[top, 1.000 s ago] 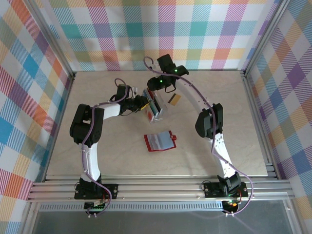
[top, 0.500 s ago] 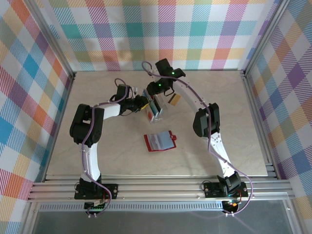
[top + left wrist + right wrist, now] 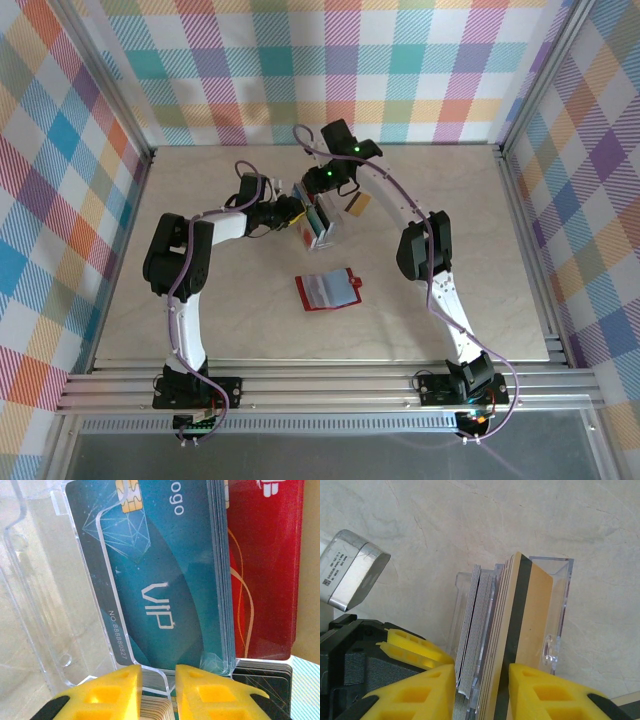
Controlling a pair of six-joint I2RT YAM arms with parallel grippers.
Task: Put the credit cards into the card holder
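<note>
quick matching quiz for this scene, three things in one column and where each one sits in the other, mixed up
Things:
1. card holder
2. teal VIP card
3. loose gold card

Places:
A. standing upright in the clear rack
B. flat on the table, just right of the rack in the top view
C. lying open on the table, nearer the arm bases than the rack

Pairs: 1-C, 2-A, 3-B

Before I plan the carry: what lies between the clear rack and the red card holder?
Top view: bare table between clear rack and card holder.
</note>
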